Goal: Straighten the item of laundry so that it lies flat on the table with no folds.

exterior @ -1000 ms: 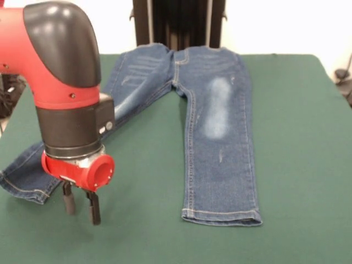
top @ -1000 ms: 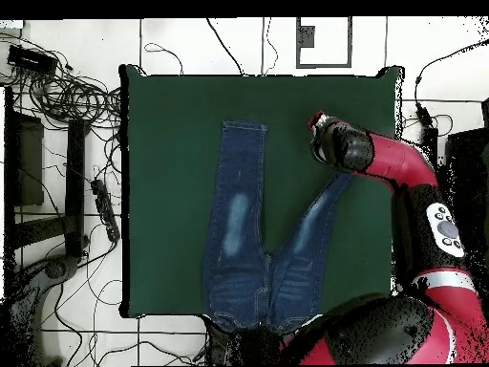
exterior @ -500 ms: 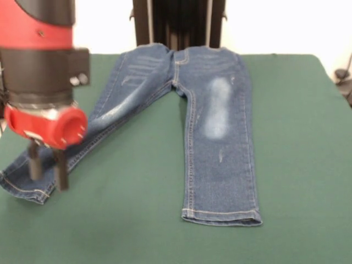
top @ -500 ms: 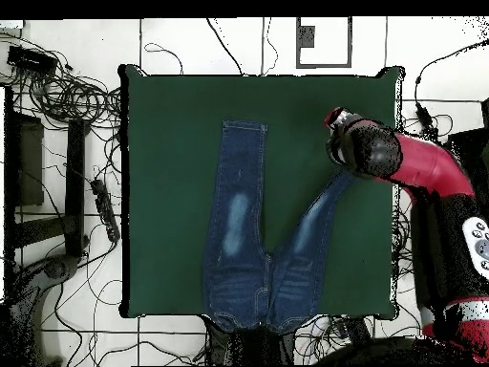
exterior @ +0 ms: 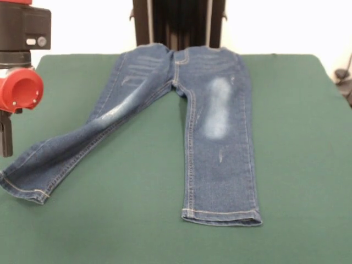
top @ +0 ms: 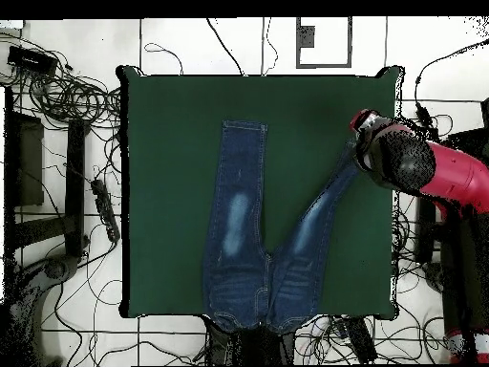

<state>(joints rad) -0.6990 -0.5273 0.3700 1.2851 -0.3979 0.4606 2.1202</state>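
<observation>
**Observer:** What does the front camera give you?

**Operator:** A white wall behind, a dark stand at the far side, and the green table (exterior: 297, 137) filling the rest. The jeans (exterior: 220, 126) lie face up, waistband at the table's far edge. One leg runs straight toward the near edge; the other leg (exterior: 66, 154) splays off on a slant, its cuff close to a side edge. I see no fabric doubled over, only mild rumpling along the slanted leg.

**Observer:** And the gripper?

**Operator:** The gripper (exterior: 6, 135) is cut by the picture's edge, above the table beside that slanted leg. I see only one dark finger, so I cannot tell how wide the fingers stand. Nothing hangs from it.

**Observer:** Overhead?

**Operator:** Tiled floor with cable tangles round the table (top: 162, 124). The jeans (top: 234, 239) sit about mid-table, waistband at the edge nearest the robot's base. The arm's red end (top: 368, 143) hovers over the side edge, right by the slanted leg's cuff (top: 346, 164). The fingers are hidden under the wrist here.

**Observer:** Which step, then?

**Operator:** I judge the spreading nearly done. If anything remains, I'd pinch that cuff and draw the leg taut to smooth it.
</observation>
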